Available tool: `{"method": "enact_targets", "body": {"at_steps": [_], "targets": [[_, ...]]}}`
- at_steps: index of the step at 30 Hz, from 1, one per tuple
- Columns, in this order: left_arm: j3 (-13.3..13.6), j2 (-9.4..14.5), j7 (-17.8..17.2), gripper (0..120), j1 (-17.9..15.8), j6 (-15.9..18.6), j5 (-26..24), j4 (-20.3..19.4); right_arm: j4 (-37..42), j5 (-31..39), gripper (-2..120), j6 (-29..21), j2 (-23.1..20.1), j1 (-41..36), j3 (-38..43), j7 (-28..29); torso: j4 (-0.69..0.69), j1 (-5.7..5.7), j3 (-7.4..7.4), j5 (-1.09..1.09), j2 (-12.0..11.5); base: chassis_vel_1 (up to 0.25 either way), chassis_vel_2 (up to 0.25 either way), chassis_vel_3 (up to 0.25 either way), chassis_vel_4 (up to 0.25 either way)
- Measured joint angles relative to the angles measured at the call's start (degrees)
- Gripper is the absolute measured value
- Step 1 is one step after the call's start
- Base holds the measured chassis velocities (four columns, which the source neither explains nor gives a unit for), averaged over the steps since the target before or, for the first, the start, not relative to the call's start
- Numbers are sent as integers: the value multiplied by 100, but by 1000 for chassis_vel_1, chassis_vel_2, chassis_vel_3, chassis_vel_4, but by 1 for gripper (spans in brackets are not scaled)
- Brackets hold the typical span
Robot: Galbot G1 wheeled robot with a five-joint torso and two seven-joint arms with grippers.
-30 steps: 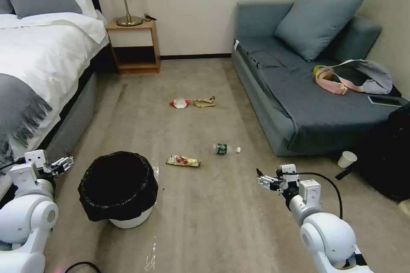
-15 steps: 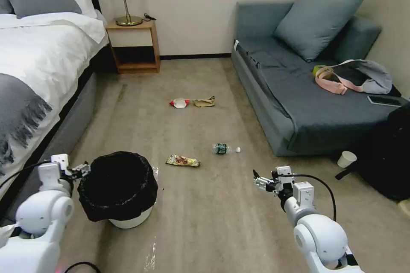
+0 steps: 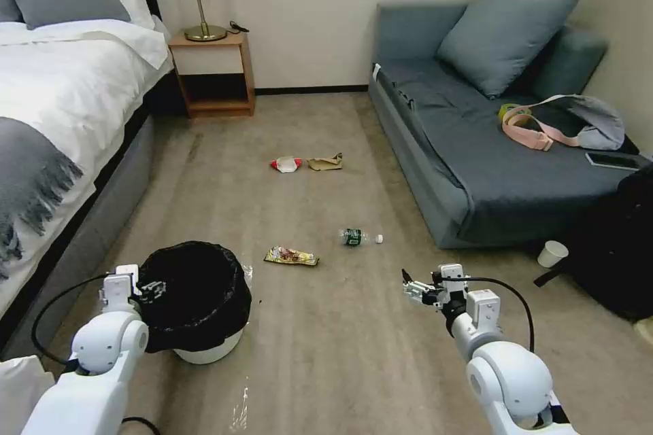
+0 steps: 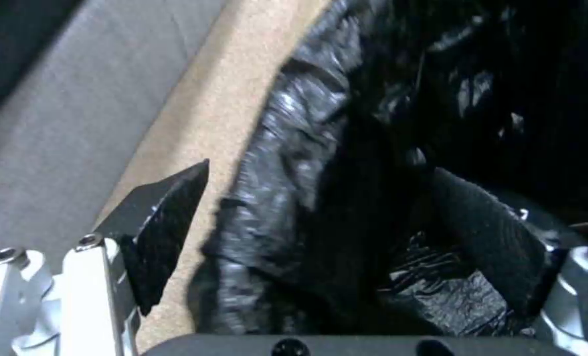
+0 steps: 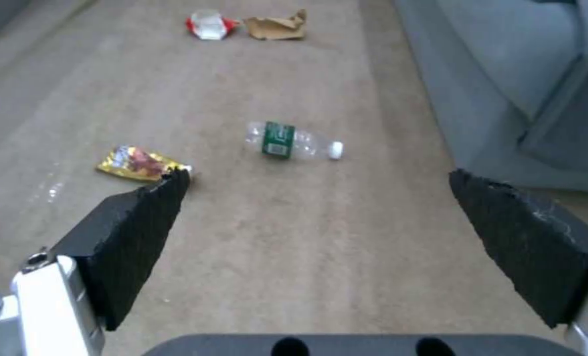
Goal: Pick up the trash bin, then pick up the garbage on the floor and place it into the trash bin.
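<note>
Head view: the left pincer (image 3: 151,287) has swung in from beside the bed (image 3: 61,95) to the near-left rim of the trash bin (image 3: 190,296), which stands where it did on the floor (image 3: 326,353). The right pincer (image 3: 413,287) hovers, barely shifted.

Left wrist view: fingers (image 4: 165,227) apart, straddling the bag-covered rim.

Right wrist view: fingers (image 5: 135,232) wide apart above the carpet, with the bottle (image 5: 293,142), yellow wrapper (image 5: 139,163), red-and-white wrapper (image 5: 208,24) and brown paper (image 5: 277,27) scattered beyond.
</note>
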Motion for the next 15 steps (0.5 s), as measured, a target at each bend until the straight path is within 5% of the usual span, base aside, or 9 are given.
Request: {"method": "enact_targets", "body": {"at_steps": [9,15], "targets": [[40,-54,27,94,-210,-35,27,365,-54,44,100,3,30,91,-126,-15,2,0,-1,8,1,0,0,0,0],[5,-40,245,74,-141,-66,207,342,-63,48,100,8,60,117,-201,-16,2,0,-1,3,1,0,0,0,0]]}}
